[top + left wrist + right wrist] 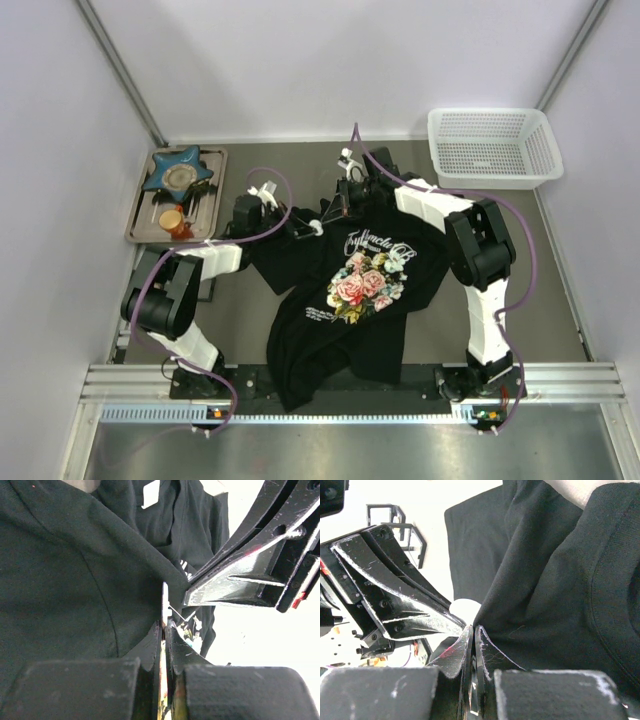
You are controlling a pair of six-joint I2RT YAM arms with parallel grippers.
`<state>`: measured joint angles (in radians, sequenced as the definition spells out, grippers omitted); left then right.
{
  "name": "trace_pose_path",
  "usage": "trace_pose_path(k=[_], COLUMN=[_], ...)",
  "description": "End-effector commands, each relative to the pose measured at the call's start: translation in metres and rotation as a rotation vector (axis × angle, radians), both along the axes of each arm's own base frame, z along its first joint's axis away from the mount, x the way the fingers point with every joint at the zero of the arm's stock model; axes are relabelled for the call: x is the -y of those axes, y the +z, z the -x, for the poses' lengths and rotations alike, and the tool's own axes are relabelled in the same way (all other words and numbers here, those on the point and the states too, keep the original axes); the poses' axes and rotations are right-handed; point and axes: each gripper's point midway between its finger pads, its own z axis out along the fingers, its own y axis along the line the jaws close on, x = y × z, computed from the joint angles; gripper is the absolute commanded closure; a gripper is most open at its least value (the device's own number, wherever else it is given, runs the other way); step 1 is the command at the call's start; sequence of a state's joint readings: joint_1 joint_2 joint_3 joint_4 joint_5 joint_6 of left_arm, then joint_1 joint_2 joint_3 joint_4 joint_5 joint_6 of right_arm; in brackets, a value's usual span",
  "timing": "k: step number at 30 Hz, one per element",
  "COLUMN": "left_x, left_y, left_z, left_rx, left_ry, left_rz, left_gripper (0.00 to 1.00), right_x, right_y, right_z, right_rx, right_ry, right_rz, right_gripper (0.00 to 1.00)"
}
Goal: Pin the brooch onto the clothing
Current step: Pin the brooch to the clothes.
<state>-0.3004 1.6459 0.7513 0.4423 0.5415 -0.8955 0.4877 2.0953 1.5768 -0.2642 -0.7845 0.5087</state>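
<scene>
**Holding the brooch against the upper edge of the shirt**

The brooch [164, 602] is a thin pale disc, seen edge-on in the left wrist view. It stands upright between the fingers of the left gripper [165, 627], which are closed tightly on it. Its free edge touches the black cloth of the T-shirt [340, 330]. In the right wrist view the same disc shows as a small pale round spot just behind the tip of the left gripper.

The right gripper [472, 630] is also fully closed. Its fingertips pinch a fold of the T-shirt, and creases spread out from that point. The two grippers almost touch at their tips, above the white lettering and the rose print.

The T-shirt lies crumpled in the middle of a grey-brown table [240, 320], with its lower hem near the metal rail [560, 378] at the front edge. A metal tray [140, 215] with a blue star dish [178, 172] sits at the far left, and a white basket [490, 150] at the far right. Pale walls [300, 60] close the space.

Both arms are bent at the elbow, and both forearms reach inward toward the centre.
</scene>
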Motion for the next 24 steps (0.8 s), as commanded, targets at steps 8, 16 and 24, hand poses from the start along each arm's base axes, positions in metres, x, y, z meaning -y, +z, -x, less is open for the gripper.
trace_pose_path(k=[8,16,24], left_x=[-0.011,-0.006,0.005], left_y=[0.006,0.006,0.011], left_z=[-0.012,-0.014,-0.012], left_rx=[0.023,0.022,0.044], left_ry=[0.052,0.032,-0.017], left_rz=[-0.003,0.003,0.01], left_gripper=[1.0,1.0,1.0], right_x=[0.002,0.001,0.0], right_y=[0.035,0.035,0.035], right_z=[0.002,0.003,0.0], right_rx=[0.085,0.077,0.076], right_ry=[0.04,0.044,0.04], right_rz=[-0.077,-0.08,-0.083], right_gripper=[1.0,1.0,1.0])
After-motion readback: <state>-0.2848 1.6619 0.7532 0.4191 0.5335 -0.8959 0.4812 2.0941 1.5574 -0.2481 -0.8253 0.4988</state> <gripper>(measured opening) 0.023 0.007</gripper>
